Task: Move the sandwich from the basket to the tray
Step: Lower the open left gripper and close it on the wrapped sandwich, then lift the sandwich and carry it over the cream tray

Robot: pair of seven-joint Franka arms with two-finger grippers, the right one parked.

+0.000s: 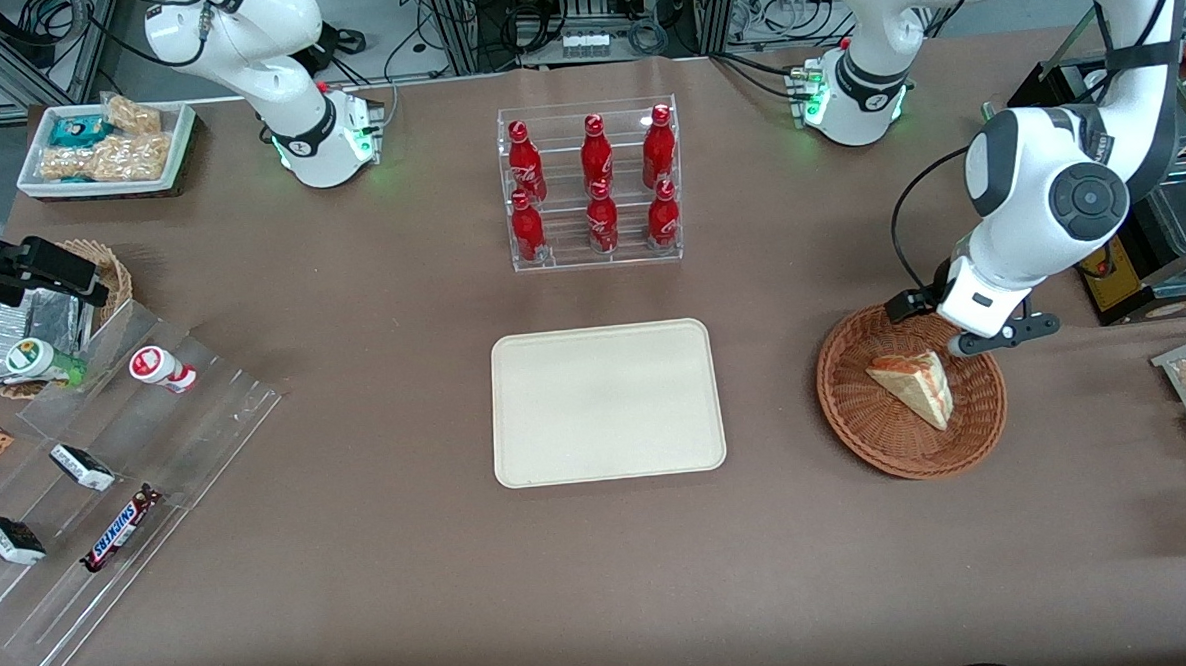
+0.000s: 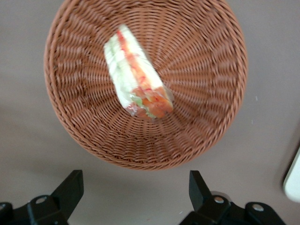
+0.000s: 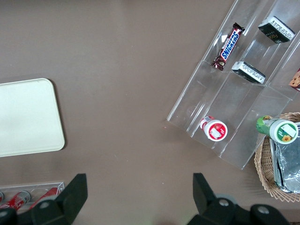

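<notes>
Pale bread with orange-red and green filling marks the sandwich [image 1: 916,385], which lies on its side in the basket [image 1: 857,422], a little nearer the arm than the basket's middle, untouched. The basket sits toward the working arm's end of the desk [image 1: 364,583], well in from the front edge. The claw [image 2: 136,197] hovers above the basket's rim on the side farther from the front camera, its fingers [image 2: 70,187] spread wide and holding nothing.

By my reading the task has barely begun: the approach is under way, but the grasp, the lift, the carry and the set-down are all left. The tray [image 1: 606,404] lies bare at the desk's middle, well apart from the basket.

Bare brown desk lies between basket and tray, so the carry looks unobstructed. The bottle rack [image 1: 592,188] stands farther from the front camera than the tray, apart from its edge. The basket's low rim is the one edge the sandwich must be lifted over.
</notes>
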